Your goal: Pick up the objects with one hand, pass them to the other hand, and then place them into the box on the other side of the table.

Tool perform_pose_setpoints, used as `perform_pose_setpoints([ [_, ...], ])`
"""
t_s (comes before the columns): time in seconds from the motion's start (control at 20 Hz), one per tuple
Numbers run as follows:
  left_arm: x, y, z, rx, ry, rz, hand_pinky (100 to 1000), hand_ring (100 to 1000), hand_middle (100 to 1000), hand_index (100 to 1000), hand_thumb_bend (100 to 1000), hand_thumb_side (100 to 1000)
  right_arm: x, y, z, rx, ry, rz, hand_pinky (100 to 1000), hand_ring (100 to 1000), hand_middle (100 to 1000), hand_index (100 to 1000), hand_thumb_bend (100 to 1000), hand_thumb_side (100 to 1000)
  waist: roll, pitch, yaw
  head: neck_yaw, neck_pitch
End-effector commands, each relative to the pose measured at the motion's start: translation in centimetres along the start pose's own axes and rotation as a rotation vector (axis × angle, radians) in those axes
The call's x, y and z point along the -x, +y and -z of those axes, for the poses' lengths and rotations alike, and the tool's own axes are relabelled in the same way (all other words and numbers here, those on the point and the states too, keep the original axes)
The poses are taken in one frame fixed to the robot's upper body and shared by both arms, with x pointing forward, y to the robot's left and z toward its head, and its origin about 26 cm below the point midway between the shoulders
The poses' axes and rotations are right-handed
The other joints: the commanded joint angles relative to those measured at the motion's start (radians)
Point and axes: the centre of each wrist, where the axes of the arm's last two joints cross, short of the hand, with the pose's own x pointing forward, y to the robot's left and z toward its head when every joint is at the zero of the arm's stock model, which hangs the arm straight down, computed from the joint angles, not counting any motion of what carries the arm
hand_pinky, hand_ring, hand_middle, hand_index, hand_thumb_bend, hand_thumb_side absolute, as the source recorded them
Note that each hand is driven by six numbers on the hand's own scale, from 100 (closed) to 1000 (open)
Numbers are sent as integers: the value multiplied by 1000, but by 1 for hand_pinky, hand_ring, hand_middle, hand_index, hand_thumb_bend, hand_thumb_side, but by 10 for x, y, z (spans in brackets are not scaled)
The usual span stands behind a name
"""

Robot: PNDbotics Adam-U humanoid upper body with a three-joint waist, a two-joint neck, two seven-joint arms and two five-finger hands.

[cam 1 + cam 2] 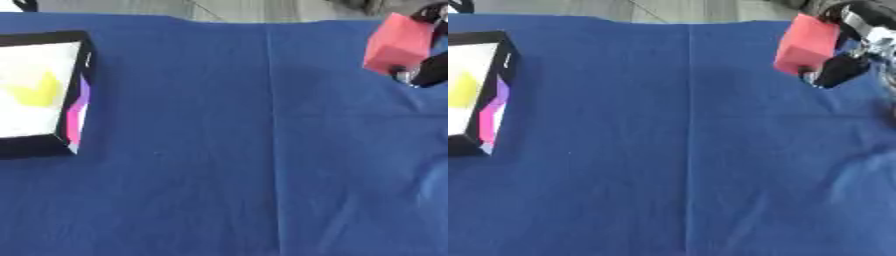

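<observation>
Blue cloth [227,175] lies beneath right hand [846,55] clutching a tilted red block [398,44].

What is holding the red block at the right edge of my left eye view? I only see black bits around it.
Observer: The right hand. The right eye view shows more of it, with black fingers and silver parts curled round the red block from its right side.
Operator: Where does that hand come in from? My view cuts it off.
Observer: From the upper right corner, over the far edge of the blue cloth. One finger hangs just under the block's lower right corner.
</observation>
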Motion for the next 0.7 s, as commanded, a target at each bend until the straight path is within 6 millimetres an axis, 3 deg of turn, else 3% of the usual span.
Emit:
perform_pose_setpoints([
  [0.05,-6,19,4,-34,5,60,824,777,695,821,100,719,-20,-5,-13,2,-93,39,806,617,416,561,116,100,9,-51,-23,40,36],
  [0.5,-24,37,18,-43,-38,106,814,779,753,858,100,709,-56,20,-15,-10,-281,294,803,585,408,560,100,100,24,-119,-105,114,75],
  [0.7,-34,38,23,75,-77,120,811,778,760,859,100,697,-82,57,-17,20,-329,382,806,582,411,562,100,100,21,-136,-132,148,95],
])
